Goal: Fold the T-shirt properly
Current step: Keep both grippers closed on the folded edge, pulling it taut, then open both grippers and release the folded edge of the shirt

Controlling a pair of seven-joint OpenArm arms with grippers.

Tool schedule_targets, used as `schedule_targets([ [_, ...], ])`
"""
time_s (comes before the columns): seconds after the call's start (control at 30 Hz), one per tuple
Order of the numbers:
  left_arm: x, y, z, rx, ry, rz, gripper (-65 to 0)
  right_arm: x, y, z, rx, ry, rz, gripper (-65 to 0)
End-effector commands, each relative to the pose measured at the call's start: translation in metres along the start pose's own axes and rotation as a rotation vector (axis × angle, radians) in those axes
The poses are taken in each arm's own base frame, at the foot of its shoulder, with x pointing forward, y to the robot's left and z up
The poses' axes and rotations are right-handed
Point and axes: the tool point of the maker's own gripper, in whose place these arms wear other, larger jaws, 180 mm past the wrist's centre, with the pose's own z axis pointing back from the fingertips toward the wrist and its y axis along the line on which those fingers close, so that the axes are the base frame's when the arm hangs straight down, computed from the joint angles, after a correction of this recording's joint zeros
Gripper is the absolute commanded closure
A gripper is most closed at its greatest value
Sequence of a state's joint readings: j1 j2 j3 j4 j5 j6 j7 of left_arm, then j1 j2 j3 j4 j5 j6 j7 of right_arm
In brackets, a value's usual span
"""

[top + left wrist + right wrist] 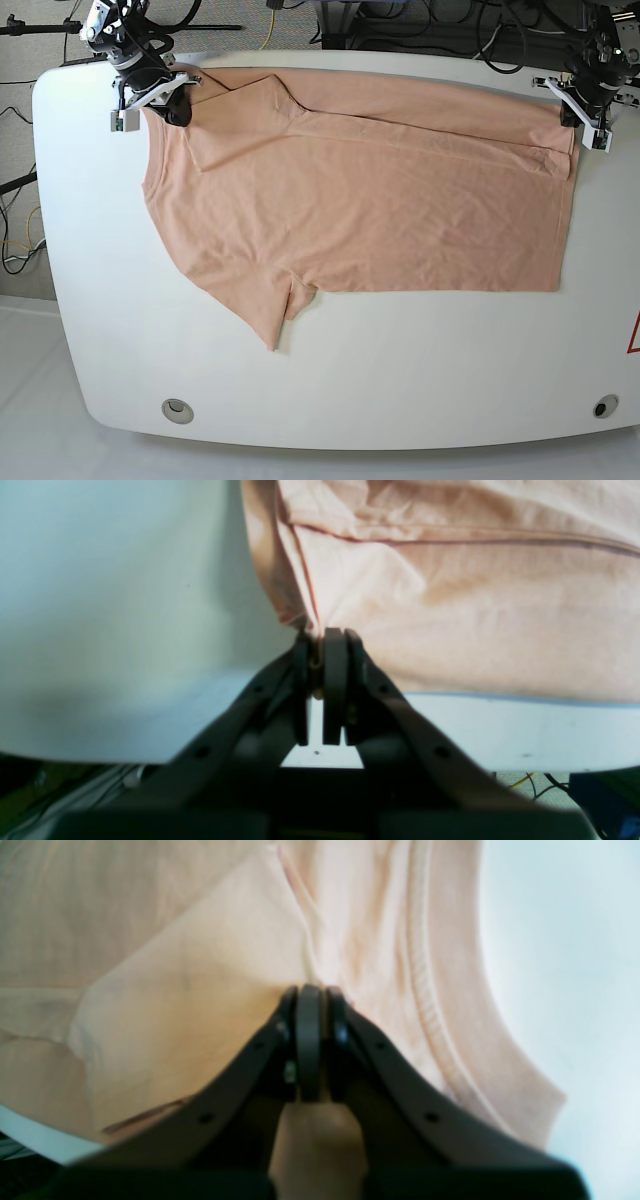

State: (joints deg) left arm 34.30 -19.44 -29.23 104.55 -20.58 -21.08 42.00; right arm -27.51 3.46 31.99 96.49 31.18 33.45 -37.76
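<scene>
1. The T-shirt [370,205] lies on the white table [400,390], spread lengthwise across the far half, collar end toward the right arm's side and hem toward the left arm's side
2. One lengthwise fold looks started: along the far edge a strip of cloth lies doubled over the body, and only one sleeve [265,305] sticks out, pointing toward the near edge
3. The left gripper [320,635] has its jaws pressed together on a corner of the hem end, seam and edge running right into the pinch
4. The right gripper [310,990] is likewise clamped on a bunch of fabric near the shoulder and collar, cloth bulging behind the closed jaws
5. Left to do, as I judge it: lay the held edge flat, tuck in the loose sleeve, fold the near side over, then fold the length in half; wrinkles need smoothing too
6. Around it: two round holes [177,408] near the table's front corners, cables [400,20] beyond the far edge, a red mark at the side
7. Nothing lies on the cloth; the far table edge sits close to both grips
</scene>
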Motion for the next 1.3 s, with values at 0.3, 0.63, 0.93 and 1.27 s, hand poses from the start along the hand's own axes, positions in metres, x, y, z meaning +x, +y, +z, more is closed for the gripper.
schedule_targets([
  [0.3,0.012,0.003,0.003,0.011,-0.023,-0.002,-0.9,0.007,0.013,0.002,0.018,-0.007,0.022,-1.8],
  [0.63,0.023,0.032,0.008,0.089,0.005,0.045,-0.8,0.017,0.022,0.007,0.058,-0.011,0.002,-1.8],
  [0.93,0.029,0.044,0.020,0.081,-0.022,-0.034,-1.3,0.016,0.022,0.006,0.059,-0.011,-0.006,-1.8],
  [1.27,0.031,0.047,0.022,0.087,-0.042,-0.024,-29.3,0.016,0.022,0.006,0.058,-0.009,-0.005,-1.8],
])
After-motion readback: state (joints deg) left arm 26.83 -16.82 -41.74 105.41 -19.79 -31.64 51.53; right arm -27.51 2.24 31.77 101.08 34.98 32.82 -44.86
